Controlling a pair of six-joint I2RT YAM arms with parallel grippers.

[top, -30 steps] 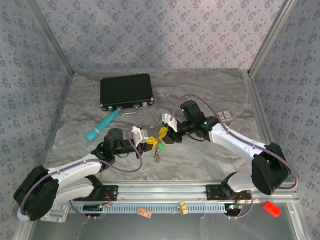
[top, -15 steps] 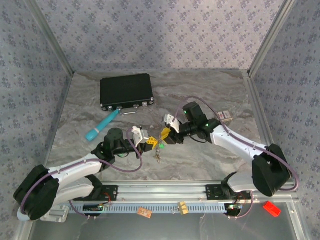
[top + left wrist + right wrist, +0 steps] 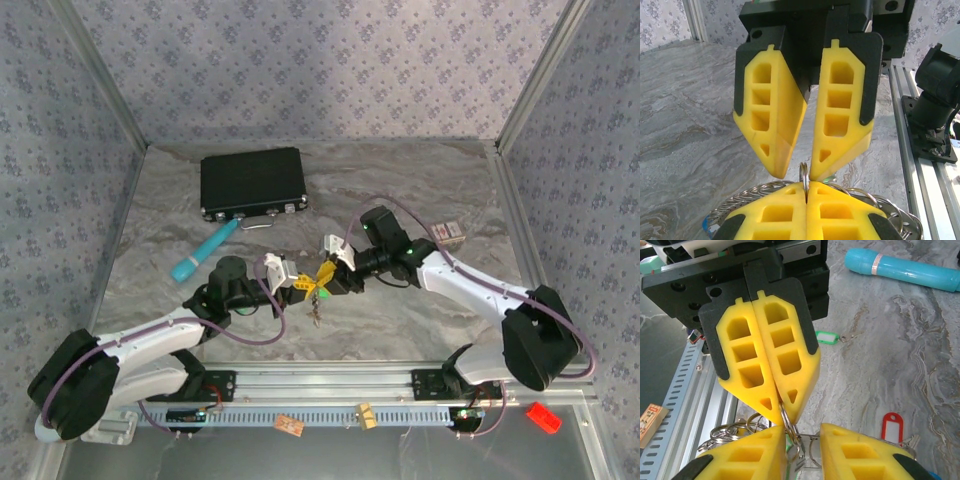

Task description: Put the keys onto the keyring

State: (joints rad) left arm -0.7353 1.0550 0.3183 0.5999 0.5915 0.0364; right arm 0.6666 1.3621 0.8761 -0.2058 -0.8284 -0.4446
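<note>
Left pincer (image 3: pixel 781 412) is clamped shut on the keyring (image 3: pixel 804 173), above the desk (image 3: pixel 920 350). Right pincer (image 3: pixel 802 440) stands partly open, its 2 fingers flanking the ring's loops (green key (image 3: pixel 827 336) lies on the desk beyond).

The left gripper (image 3: pixel 806 189) sits at the bottom edge, its yellow fingers pressed flat together on the keyring (image 3: pixel 803 172), whose thin silver loop stands just above their tips. The right gripper (image 3: pixel 799 175) points down from above, jaws slightly apart either side of that loop, over the marble table (image 3: pixel 690 125).
</note>
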